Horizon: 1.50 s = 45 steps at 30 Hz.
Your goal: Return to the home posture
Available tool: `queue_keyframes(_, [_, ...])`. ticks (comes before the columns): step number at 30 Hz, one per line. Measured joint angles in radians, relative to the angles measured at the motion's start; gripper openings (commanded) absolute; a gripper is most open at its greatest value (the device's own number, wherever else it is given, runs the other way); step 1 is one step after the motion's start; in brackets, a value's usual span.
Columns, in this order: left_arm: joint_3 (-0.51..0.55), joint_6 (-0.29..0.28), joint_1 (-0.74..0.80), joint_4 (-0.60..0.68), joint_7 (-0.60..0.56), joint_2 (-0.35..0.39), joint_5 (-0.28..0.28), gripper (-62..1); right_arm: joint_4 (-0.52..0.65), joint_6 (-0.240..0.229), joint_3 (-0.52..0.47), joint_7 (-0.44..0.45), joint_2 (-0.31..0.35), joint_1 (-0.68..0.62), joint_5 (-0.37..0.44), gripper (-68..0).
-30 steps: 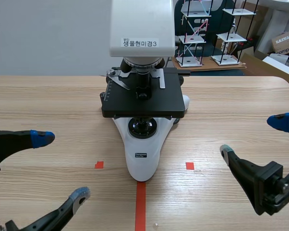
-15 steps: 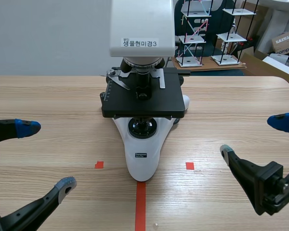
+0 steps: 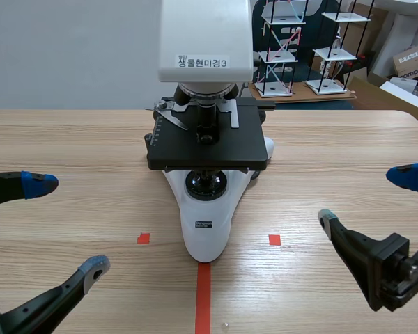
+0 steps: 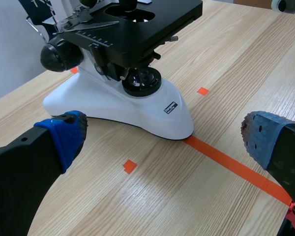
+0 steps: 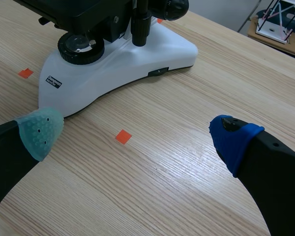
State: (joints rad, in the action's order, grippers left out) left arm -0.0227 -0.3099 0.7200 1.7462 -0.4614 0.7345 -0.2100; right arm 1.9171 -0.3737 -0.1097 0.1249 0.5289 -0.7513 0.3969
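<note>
A white and black microscope (image 3: 207, 132) stands at the table's middle, its base pointing toward me. My left gripper (image 3: 63, 224) hovers low at the near left, open, with nothing between its fingers. My right gripper (image 3: 368, 197) hovers low at the near right, open and empty too. In the left wrist view the microscope (image 4: 123, 64) lies ahead of the left gripper (image 4: 162, 140). In the right wrist view the microscope's base (image 5: 118, 64) lies ahead of the right gripper (image 5: 135, 132), toward the grey-green pad's side.
Beyond the table's far right stand white shelf models (image 3: 303, 49) and cardboard boxes (image 3: 411, 66). The wooden table (image 3: 334, 153) has open surface on both sides of the microscope.
My left gripper moved a little to the left between the first earlier frame and the second, then held still. The right gripper and the microscope stayed put.
</note>
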Motion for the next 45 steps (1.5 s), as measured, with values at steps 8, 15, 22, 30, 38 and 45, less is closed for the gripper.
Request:
queue_keyframes(8, [0.0,0.0,0.0,0.0,-0.007,0.0,0.0,1.4,0.0,0.0,0.0,0.0,0.0,0.0,0.0,-0.8])
queue_keyframes(15, [0.0,0.0,0.0,0.0,-0.024,0.0,0.0,1.4,0.0,0.0,0.0,0.0,0.0,0.0,0.0,-0.8])
queue_keyframes(22, [0.0,0.0,0.0,0.0,-0.024,0.0,0.0,1.4,0.0,0.0,0.0,0.0,0.0,0.0,0.0,-0.8])
queue_keyframes(30, [0.0,0.0,0.0,0.0,-0.024,0.0,0.0,1.4,0.0,0.0,0.0,0.0,0.0,0.0,0.0,-0.8])
queue_keyframes(38, [0.0,0.0,0.0,0.0,-0.024,0.0,0.0,1.4,0.0,0.0,0.0,0.0,0.0,0.0,0.0,-0.8])
queue_keyframes(45, [0.0,0.0,0.0,0.0,-0.024,0.0,0.0,1.4,0.0,0.0,0.0,0.0,0.0,0.0,0.0,-0.8])
